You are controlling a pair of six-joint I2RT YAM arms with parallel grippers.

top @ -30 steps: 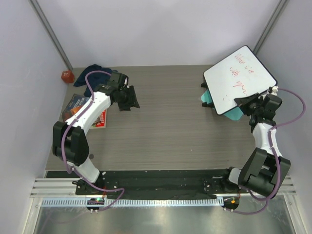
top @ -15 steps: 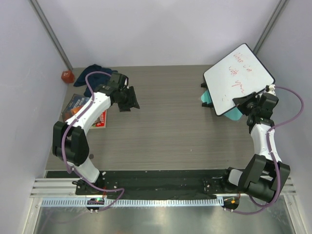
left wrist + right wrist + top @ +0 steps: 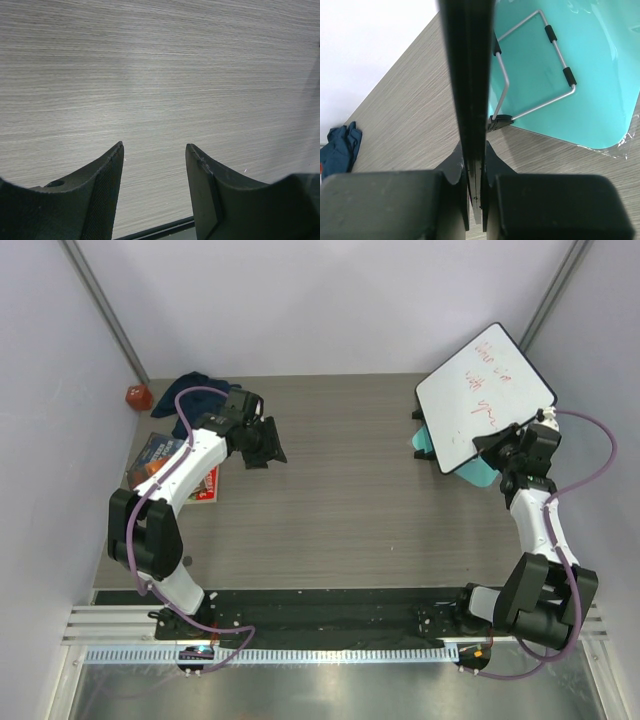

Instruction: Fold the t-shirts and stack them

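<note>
One crumpled dark navy t-shirt (image 3: pixel 195 386) lies at the back left corner of the table; the right wrist view shows it far off (image 3: pixel 340 146). My left gripper (image 3: pixel 268 443) hovers just right of it, open, with only bare table between its fingers (image 3: pixel 155 146). At the back right, my right gripper (image 3: pixel 497 447) is shut on the edge of a white board with red writing (image 3: pixel 485 395), holding it tilted off the table. In the right wrist view the board's dark edge (image 3: pixel 467 75) runs up from between the pads (image 3: pixel 475 150).
Under the raised white board lies a teal board (image 3: pixel 580 55) with a wire stand (image 3: pixel 535 65), also seen from above (image 3: pixel 428 440). A red ball (image 3: pixel 137 396) and a printed booklet (image 3: pixel 165 462) sit at the left edge. Walls close in on both sides.
My right gripper has moved the white board slightly to the left, turning it a little. The left arm has not moved.
</note>
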